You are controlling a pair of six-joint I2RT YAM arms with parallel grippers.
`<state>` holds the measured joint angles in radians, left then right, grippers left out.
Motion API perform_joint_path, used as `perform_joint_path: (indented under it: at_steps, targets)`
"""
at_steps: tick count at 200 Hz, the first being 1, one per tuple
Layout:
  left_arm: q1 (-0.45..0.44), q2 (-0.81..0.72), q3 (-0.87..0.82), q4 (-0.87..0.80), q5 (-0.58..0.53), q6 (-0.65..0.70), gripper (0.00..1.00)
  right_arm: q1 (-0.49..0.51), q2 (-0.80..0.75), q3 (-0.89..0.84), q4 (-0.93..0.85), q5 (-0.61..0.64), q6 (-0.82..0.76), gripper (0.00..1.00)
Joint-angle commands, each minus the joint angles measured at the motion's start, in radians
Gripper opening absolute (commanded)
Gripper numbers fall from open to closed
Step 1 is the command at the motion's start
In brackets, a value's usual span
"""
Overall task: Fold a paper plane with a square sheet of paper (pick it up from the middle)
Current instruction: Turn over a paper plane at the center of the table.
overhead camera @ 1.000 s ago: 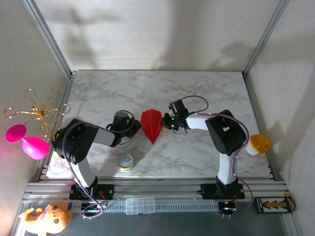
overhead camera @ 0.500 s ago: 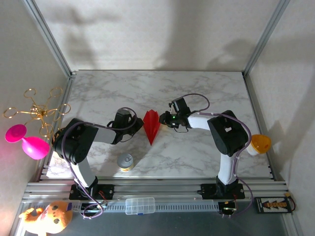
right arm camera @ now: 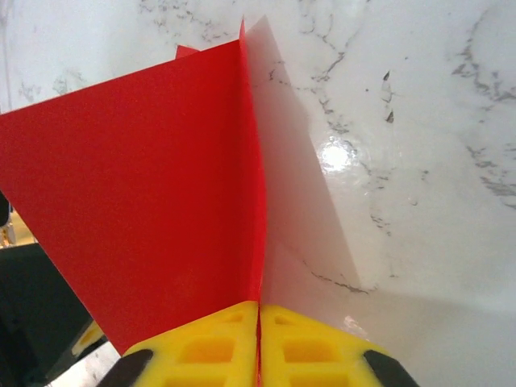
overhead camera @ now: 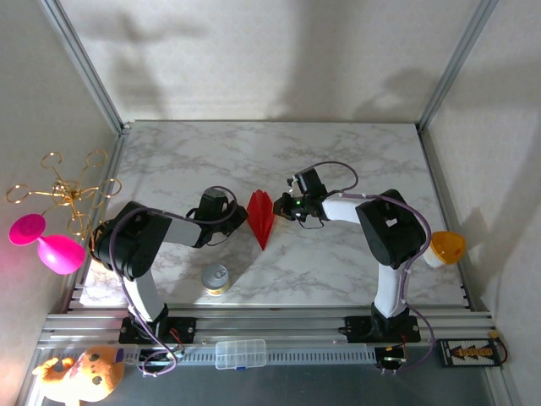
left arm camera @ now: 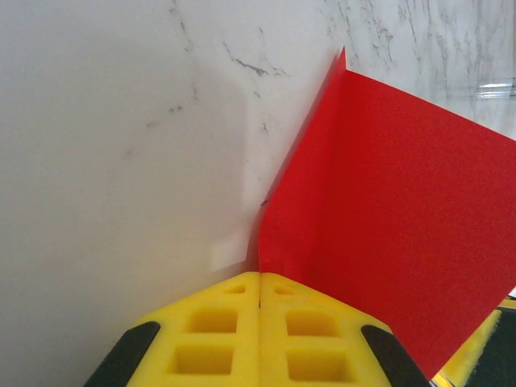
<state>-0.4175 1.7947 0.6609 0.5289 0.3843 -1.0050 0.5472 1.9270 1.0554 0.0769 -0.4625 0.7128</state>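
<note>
White-and-grey marbled stone pattern covers the glossy tabletop (overhead camera: pixel 338 161), which is walled by pale panels and aluminium posts. Near its middle the paper plane (overhead camera: pixel 262 216) stands on edge. It is thin, bright red, matte paper pinched into a narrow dart, with its sharp tip pointing toward the near edge and its broader end toward the far edge.

The left wrist camera shows one flat red panel (left arm camera: pixel 387 218) slanting up to the right. Its crease runs straight down into the seam between the left claw's (left arm camera: pixel 260 292) yellow pads (left arm camera: pixel 218 322). These are blocky, with square recesses, and are pressed together on the paper.

The right wrist camera shows the mirror case. A smooth red panel (right arm camera: pixel 145 210) leans left, and its folded edge disappears between the right claw's (right arm camera: pixel 259 318) yellow pads (right arm camera: pixel 314 347), which are likewise clamped tight on it.

From above, the left claw (overhead camera: pixel 240 218) meets the dart from the left side and the right claw (overhead camera: pixel 280 209) from the right, each touching it.

A silver drinks can (overhead camera: pixel 216 278) stands upright nearer the near edge, well apart from the paper. Off the left edge hang a pink balloon-like toy (overhead camera: pixel 46 241) and a gold wire rack (overhead camera: pixel 63 190).
</note>
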Motion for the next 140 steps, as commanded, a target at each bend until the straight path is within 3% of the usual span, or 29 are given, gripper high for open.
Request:
perform_joint_path:
  at_steps: [1,58,140]
  targets:
    - [-0.007,-0.018,0.011,-0.032,-0.025,0.014,0.00,-0.006,0.004,0.027,-0.051,0.054,-0.012,0.05]
    - [-0.004,-0.095,-0.024,-0.085,-0.131,-0.020,0.00,-0.006,-0.032,-0.020,-0.058,0.160,0.056,0.03]
    - [-0.040,-0.231,0.042,-0.276,-0.106,0.107,0.31,-0.007,-0.014,0.021,-0.060,0.071,0.024,0.05]
